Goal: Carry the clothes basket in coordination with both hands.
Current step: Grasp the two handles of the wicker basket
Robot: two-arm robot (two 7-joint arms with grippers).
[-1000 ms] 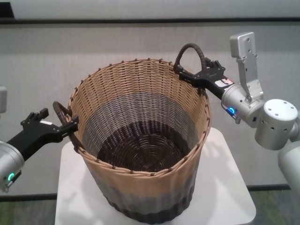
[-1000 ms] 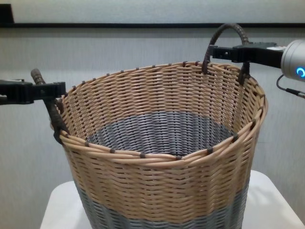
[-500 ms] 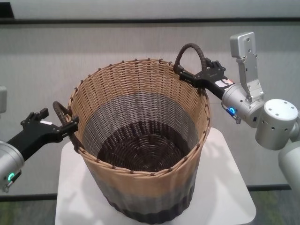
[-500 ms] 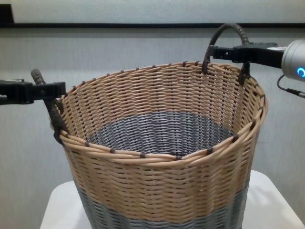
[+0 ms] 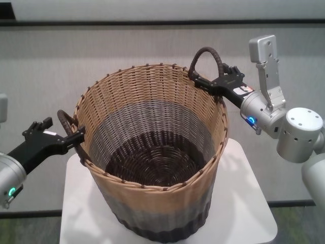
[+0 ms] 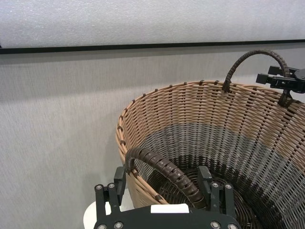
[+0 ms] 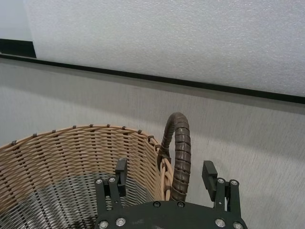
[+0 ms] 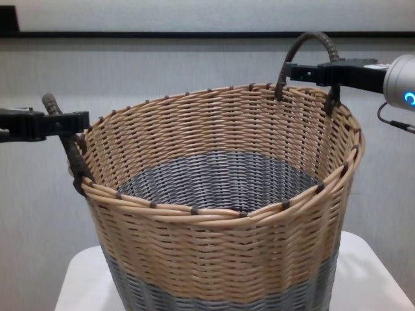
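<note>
Your basket (image 5: 152,157) sits on the white tabletop (image 5: 244,203). Your left end effector (image 5: 76,138) straddles the left handle (image 6: 162,169), jaws wide, not clamping. Your right end effector (image 5: 205,81) straddles the far-right handle (image 7: 178,157), likewise spread.

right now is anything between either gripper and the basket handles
Nothing visible. The left gripper already straddles the left handle with open jaws, and the right gripper straddles the right handle of the clothes basket.
</note>
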